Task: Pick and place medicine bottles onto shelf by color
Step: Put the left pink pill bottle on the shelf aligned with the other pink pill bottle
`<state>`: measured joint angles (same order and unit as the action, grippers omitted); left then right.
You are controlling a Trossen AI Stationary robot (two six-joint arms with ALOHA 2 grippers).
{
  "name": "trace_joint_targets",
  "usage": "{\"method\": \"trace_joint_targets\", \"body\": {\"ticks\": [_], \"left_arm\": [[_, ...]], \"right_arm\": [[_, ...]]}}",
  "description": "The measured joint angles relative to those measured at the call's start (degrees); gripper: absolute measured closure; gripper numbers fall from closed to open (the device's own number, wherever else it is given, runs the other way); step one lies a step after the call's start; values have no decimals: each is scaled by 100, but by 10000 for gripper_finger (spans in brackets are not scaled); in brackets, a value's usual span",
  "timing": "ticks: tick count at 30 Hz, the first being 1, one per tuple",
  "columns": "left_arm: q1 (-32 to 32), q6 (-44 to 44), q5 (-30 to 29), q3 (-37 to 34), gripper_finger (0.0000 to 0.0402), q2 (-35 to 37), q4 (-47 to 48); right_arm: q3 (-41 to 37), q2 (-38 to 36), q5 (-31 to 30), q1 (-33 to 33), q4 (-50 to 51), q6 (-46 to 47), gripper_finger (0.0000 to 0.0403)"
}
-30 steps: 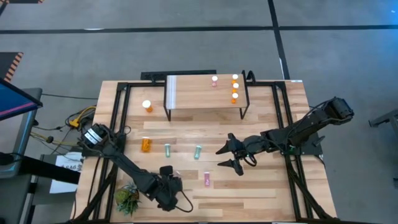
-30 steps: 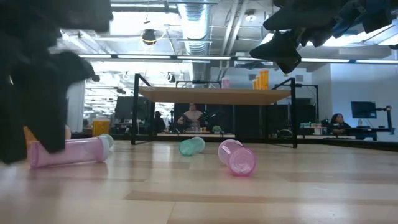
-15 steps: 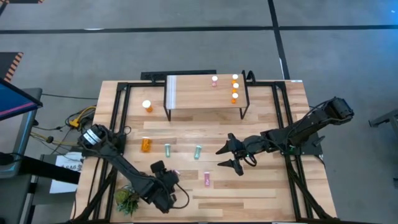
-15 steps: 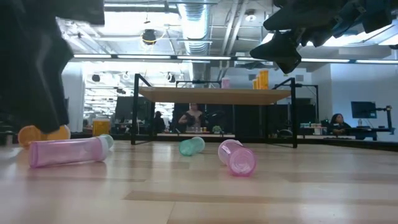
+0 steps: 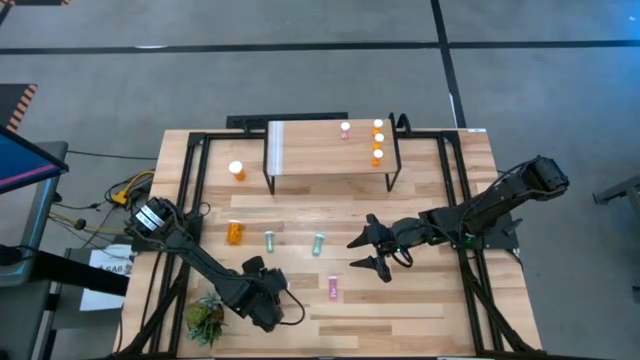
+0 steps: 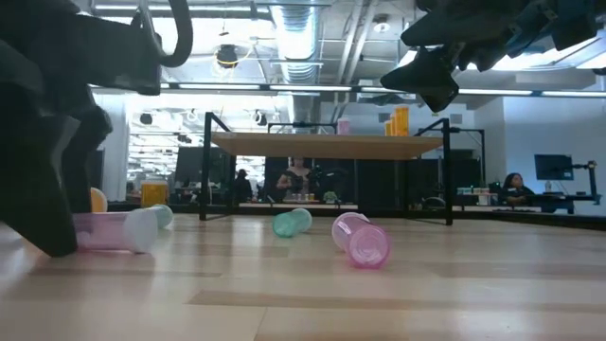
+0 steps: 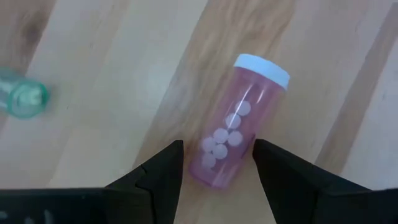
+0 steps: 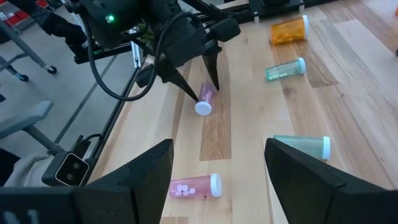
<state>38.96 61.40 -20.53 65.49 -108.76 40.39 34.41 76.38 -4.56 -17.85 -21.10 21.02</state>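
A pink bottle [image 7: 235, 121] lies on its side near the table's front edge, with the left gripper [image 7: 216, 163] lowered over its base end, fingers spread either side and not yet clenched. In the high view the arm hides this bottle almost wholly. A second pink bottle [image 5: 333, 288] lies just to its right. Two teal bottles [image 5: 269, 240] and an orange bottle [image 5: 235, 233] lie further back on the wooden table [image 5: 430, 300]. The shelf [image 5: 330, 160] at the rear carries three orange bottles [image 5: 378, 141] and one pink. The right gripper [image 5: 364, 251] hovers released, mid-table. A small plant [image 5: 204, 318] sits beside the left arm. Behind is an open workshop.
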Motion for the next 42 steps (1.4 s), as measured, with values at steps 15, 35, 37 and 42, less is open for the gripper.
{"method": "trace_joint_targets", "body": {"ticks": [15,35,37,42], "left_arm": [[15,-1430,31,-8,315,-1,-227],[17,-2256,-713,-24,311,-5,-849],[17,-2403,-744,-24,311,-5,-1037],[24,-2827,-894,-22,311,-5,-1482]], "right_arm": [[0,0,2,-1,0,8,127],[0,0,2,0,-57,9,127],[2,0,2,-4,-90,-5,127],[2,0,3,-7,-92,-4,127]]}}
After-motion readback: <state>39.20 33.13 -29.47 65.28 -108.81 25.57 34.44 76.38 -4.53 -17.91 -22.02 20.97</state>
